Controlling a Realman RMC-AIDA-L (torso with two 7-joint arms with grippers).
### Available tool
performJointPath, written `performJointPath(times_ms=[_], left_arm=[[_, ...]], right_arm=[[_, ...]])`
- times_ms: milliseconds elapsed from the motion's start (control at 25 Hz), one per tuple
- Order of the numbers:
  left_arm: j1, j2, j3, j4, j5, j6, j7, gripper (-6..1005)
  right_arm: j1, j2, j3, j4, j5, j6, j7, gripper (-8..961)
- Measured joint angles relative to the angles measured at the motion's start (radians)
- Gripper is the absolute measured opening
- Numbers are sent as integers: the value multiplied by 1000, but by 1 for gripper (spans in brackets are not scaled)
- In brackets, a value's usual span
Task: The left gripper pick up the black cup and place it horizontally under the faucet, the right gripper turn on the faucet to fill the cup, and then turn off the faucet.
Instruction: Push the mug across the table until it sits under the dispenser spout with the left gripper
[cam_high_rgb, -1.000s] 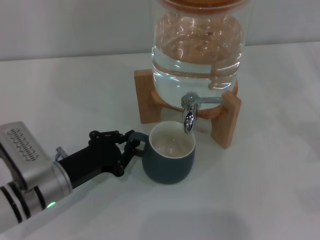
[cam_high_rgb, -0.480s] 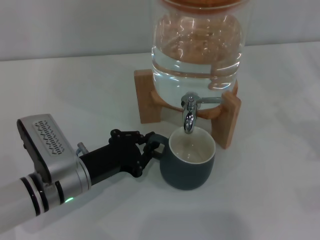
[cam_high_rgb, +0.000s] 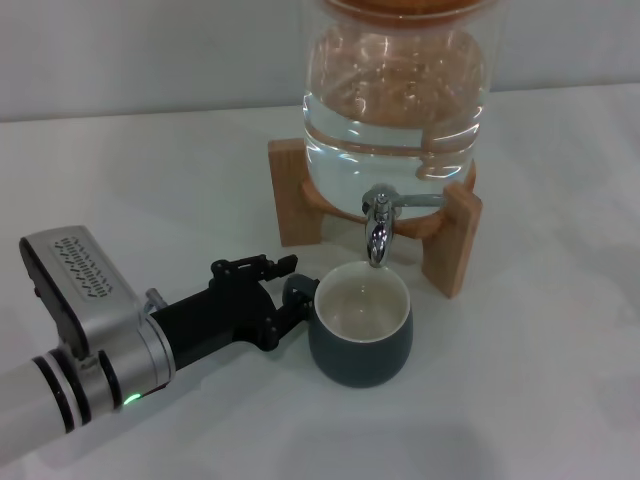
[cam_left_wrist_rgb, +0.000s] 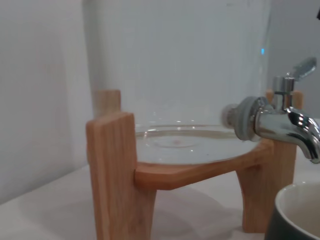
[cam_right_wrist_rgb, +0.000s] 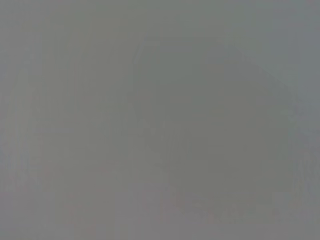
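Change from half a second ago: the black cup (cam_high_rgb: 360, 325) sits a little further to the robot's left and nearer the camera than it did then, and the left gripper (cam_high_rgb: 290, 300) with its silver-grey arm has shifted the same way.
Change from one second ago: the cup was then further left still, with the spout over its right rim; the spout is above the far rim, close to the middle.
Left gripper: opening around the cup's handle, reaching in from the robot's left; its fingers (cam_high_rgb: 262, 267) flank the handle on the cup's left side.
Black cup: upright on the white table (cam_high_rgb: 540, 380), directly ahead of the gripper's tips, mouth facing up. In the left wrist view only its rim (cam_left_wrist_rgb: 295, 212) shows, with the spout just above.
Cup contents: cream-white interior, no water visible in it.
Faucet (cam_high_rgb: 378, 225): just beyond the gripper, above the cup's far edge, spout pointing down, no stream visible; its lever (cam_left_wrist_rgb: 304, 67) shows tilted in the left wrist view.
Glass jar (cam_high_rgb: 395, 95): beyond the gripper on the wooden stand (cam_high_rgb: 300, 195), holding clear water across its lower part.
Right gripper: not seen in any view; the right wrist view shows only flat grey.
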Motion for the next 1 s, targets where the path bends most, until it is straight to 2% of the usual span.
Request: performJointPath(times_ms=[480,720,1000], left_arm=[[-12,3,8,1,6,41,-78,578],[-24,3,9,1,7,56,-89,655],[-35,4,21,1,13,67,-115,643]], right_arm=[[-2,0,0,9,0,2,0,782],[-2,0,0,9,0,4,0,782],[-2,-1,0,9,0,4,0,782]])
